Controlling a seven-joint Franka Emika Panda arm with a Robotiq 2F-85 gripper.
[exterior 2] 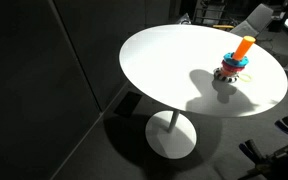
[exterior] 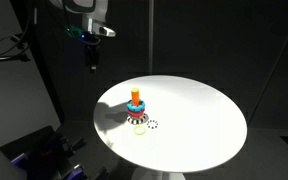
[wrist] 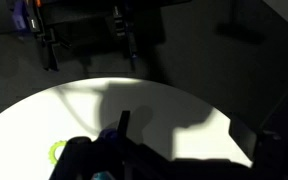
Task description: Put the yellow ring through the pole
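The yellow ring (exterior: 139,128) lies flat on the round white table (exterior: 204,120), just in front of the stacking toy. The pole (exterior: 136,95) stands upright with an orange top, and red and blue rings sit around its base. It also shows in an exterior view (exterior 2: 244,46). My gripper (exterior: 92,55) hangs high above the table's far left edge, well away from the ring and the toy. In the wrist view the gripper (wrist: 194,140) is open and empty, and part of the yellow ring (wrist: 56,152) shows at the lower left, brightly lit.
A black-and-white speckled ring (exterior: 153,125) lies next to the yellow ring. The table stands on a single pedestal (exterior 2: 172,135) over a dark floor. Dark stands and gear (wrist: 84,40) are beyond the table's edge.
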